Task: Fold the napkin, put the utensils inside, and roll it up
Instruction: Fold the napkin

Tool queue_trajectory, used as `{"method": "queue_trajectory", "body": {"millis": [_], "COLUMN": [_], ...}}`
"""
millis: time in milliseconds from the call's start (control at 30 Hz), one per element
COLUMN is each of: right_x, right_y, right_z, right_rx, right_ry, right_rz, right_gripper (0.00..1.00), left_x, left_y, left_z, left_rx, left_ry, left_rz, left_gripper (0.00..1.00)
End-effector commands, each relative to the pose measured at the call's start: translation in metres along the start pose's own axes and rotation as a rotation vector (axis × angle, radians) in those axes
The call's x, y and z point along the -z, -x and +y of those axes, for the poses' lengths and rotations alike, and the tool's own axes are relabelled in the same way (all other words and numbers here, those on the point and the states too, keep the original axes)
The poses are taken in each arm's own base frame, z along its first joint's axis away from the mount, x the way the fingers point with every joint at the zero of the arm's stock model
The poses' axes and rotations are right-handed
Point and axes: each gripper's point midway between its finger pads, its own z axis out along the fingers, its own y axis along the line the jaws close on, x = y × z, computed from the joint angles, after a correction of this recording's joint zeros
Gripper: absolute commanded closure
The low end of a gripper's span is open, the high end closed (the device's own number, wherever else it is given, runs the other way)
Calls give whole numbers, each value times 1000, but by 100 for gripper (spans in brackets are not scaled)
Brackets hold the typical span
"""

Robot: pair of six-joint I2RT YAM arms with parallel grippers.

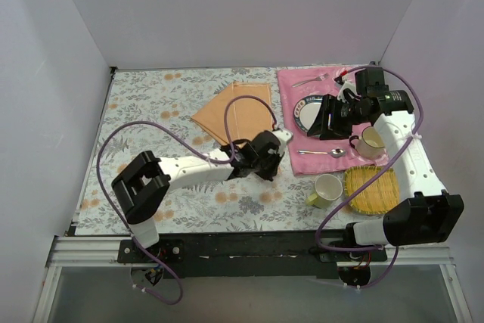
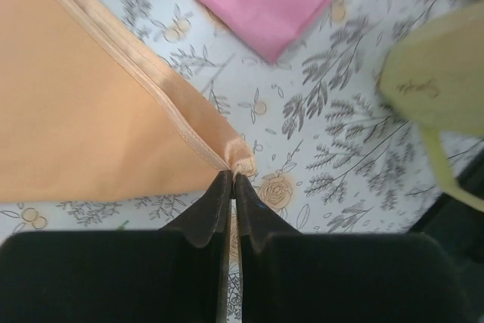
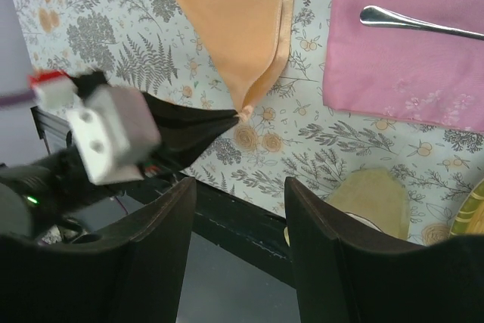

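While right end effector (image 3: 238, 191) gapes, left end effector (image 2: 231, 180) pinches the napkin (image 2: 83, 111)

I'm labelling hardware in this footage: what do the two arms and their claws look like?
The left arm and right arm are white links between black joint housings, with a purple cable looping along each. The left claw and right claw each end in two black tapering fingers. A red-tipped white block sits beside the left claw.
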Motion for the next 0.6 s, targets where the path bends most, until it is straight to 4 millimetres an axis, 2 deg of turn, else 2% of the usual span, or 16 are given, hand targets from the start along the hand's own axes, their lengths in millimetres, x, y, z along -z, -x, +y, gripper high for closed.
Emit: {"method": "queue_trajectory", "body": {"millis": [0,67,100,167,200,267,300,333,367,400,433,500,567], "right_x": [9,8,7,7,5,5,4,4,4,3,2,0,-2], "right_y": [15,16,16,18,18,18,18,18,18,18,17,16,15], "right_z": [15,16,16,17,17,17,17,18,17,16,17,16,16], "right_rx": [34,36,32,33,30,29,26,27,22,20,19,15,12], "right_ry": [48,56,60,64,63,65,65,69,68,69,73,76,77], "right_rz": [-42,-40,-36,-40,-35,-32,-30,-30,-29,-26,-23,-15,-12], "right_gripper": [42,42,42,42,42,42,42,42,42,42,42,42,42], "left_x": [43,45,45,46,48,51,55,57,58,62,65,66,67], "left_y": [60,68,71,74,77,83,87,89,88,87,92,87,87], "left_z": [27,43,60,74,90,108,131,142,151,172,180,205,221], "left_rx": [254,356,408,466,503,572,621,660,720,776,794,893,949], "left_ry": [-152,-181,-187,-198,-189,-191,-165,-159,-155,-131,-144,-128,-123], "left_rz": [-134,-142,-143,-154,-170,-202,-227,-246,-253,-275,-306,-318,-344], "left_gripper": [100,100,100,100,100,100,100,100,100,100,100,100,100]}}
